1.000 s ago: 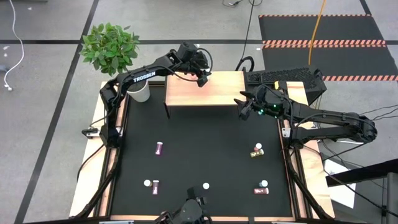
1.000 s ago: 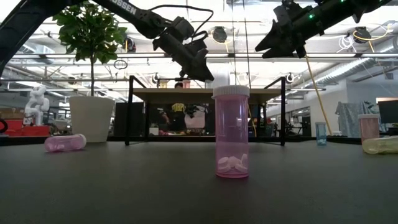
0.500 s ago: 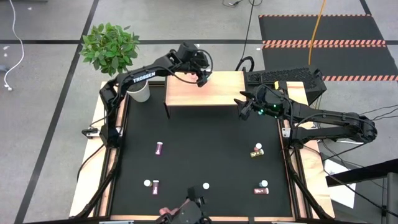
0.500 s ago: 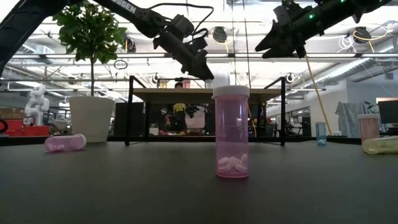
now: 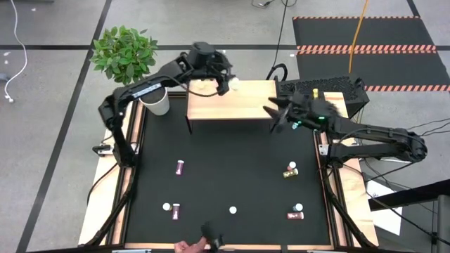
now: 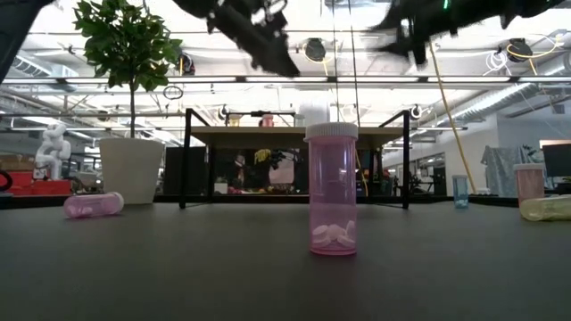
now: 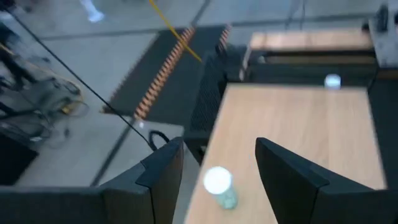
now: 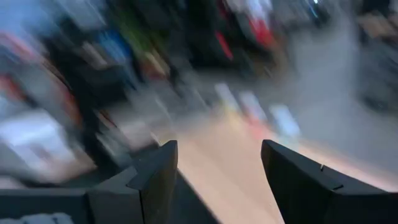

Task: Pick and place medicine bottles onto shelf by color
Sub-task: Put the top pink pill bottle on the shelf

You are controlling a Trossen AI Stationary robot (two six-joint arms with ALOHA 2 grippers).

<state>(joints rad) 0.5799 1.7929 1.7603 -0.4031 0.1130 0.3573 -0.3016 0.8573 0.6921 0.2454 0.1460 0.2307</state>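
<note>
The medicine bottles (image 5: 181, 167) lie mostly scattered on the black table (image 5: 239, 176); one teal bottle (image 7: 219, 185) stands on the shelf (image 5: 242, 107). The left gripper (image 7: 214, 168) is spread empty above it, placement judged complete. The right gripper (image 8: 217, 177) is spread empty beside the shelf. Another pickup is called for.
</note>
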